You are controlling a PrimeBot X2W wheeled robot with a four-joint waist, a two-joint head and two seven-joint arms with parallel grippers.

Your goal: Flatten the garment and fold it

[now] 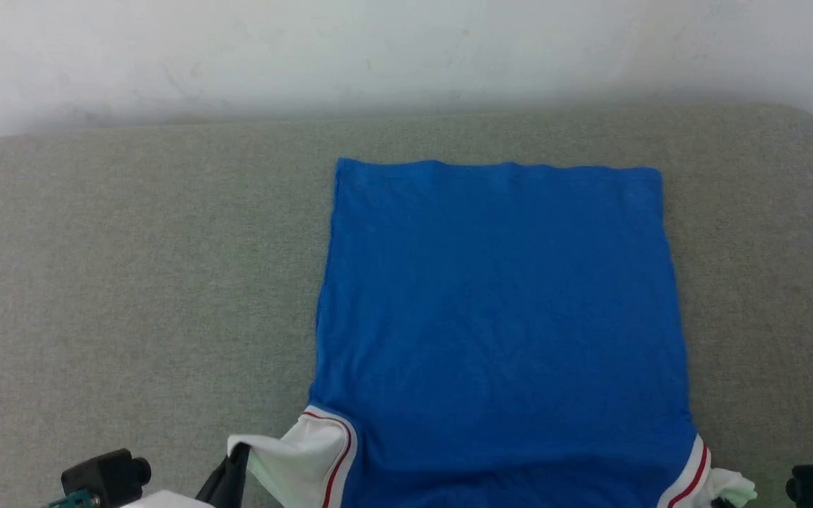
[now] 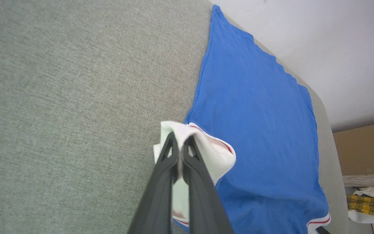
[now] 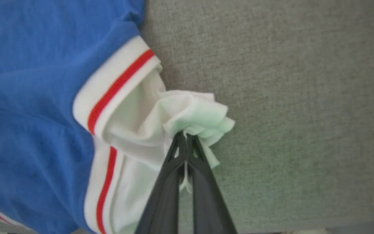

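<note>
Garment: we are finding the garment (image 1: 498, 317) lying flat, plain blue side up, right of centre on the pad (image 1: 131, 282), with the hem far and the sleeves near.
Left gripper: the left gripper (image 2: 180, 139) is pinching the white left sleeve (image 2: 216, 156), jaws pressed together on the cloth and holding it raised a little.
Right gripper: the right gripper (image 3: 185, 136) is pinching the bunched right sleeve (image 3: 135, 130), jaws likewise clamped on fabric.
Reason for hold: we are judging that the two sleeve grips are not yet holding the body taut and smooth for a fold.
Surface: the pad is showing a grey woven cover, likely gripping the cloth.
Room: a pale wall (image 1: 378, 49) is standing behind the far edge. A brown box (image 2: 365, 149) and a checked cloth (image 2: 368, 204) are lying beyond the pad's right end.
</note>
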